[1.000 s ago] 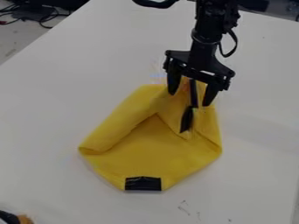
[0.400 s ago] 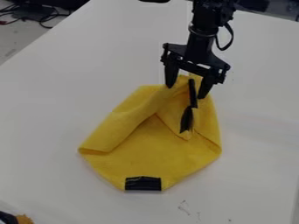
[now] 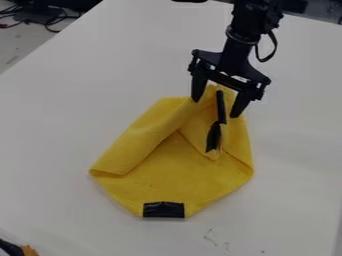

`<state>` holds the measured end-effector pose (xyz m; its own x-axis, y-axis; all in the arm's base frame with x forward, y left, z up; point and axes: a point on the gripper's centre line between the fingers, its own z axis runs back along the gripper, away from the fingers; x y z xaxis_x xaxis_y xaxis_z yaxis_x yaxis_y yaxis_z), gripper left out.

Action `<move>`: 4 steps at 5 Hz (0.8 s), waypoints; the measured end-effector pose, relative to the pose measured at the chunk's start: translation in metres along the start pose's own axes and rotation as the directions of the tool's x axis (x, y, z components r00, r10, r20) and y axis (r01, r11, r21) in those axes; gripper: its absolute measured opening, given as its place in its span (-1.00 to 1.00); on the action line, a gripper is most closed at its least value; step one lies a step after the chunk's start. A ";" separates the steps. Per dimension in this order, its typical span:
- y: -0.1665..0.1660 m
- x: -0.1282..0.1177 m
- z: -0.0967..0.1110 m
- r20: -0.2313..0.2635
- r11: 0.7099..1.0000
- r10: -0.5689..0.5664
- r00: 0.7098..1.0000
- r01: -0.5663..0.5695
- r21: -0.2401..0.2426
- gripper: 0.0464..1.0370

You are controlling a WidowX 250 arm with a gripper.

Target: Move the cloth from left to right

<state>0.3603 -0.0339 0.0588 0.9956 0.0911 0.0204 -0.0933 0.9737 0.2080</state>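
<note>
Gripper (image 3: 215, 108): released, with both fingers spread well apart; hangs tilted over the far end of the cloth, one finger to each side of the raised fold, gripping nothing. Cannot tell whether touching the yellow fabric.

Cloth (image 3: 177, 170): yellow, lies between the left and right edges of the bench, well in from both; partly folded, with a long flap rolled over along the left side and a peak raised at the far end, between the fingers.

Black patch (image 3: 163, 210): sits on the near tip of the cloth, flat.

Dark strip (image 3: 220, 107): runs down the raised fold from between the fingers, widening into a dark pointed piece (image 3: 213, 137) lower down.

Bench (image 3: 67, 115): white, with the left edge slanting away toward the far side and faint dark marks (image 3: 210, 237) near the cloth, on the near right.

Cables (image 3: 50, 19): tangled, beyond the left edge of the bench, near the far left corner.
</note>
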 end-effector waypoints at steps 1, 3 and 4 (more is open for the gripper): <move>-0.012 -0.005 0.013 -0.015 0.999 0.016 1.000 -0.015 0.033 0.93; -0.027 -0.009 0.021 0.029 0.999 0.048 0.998 -0.048 0.008 0.93; -0.022 -0.001 0.018 0.049 0.998 0.054 0.997 -0.053 -0.022 0.93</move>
<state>0.3609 -0.0586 0.0714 0.9879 0.1336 0.0792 -0.1462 0.9718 0.1850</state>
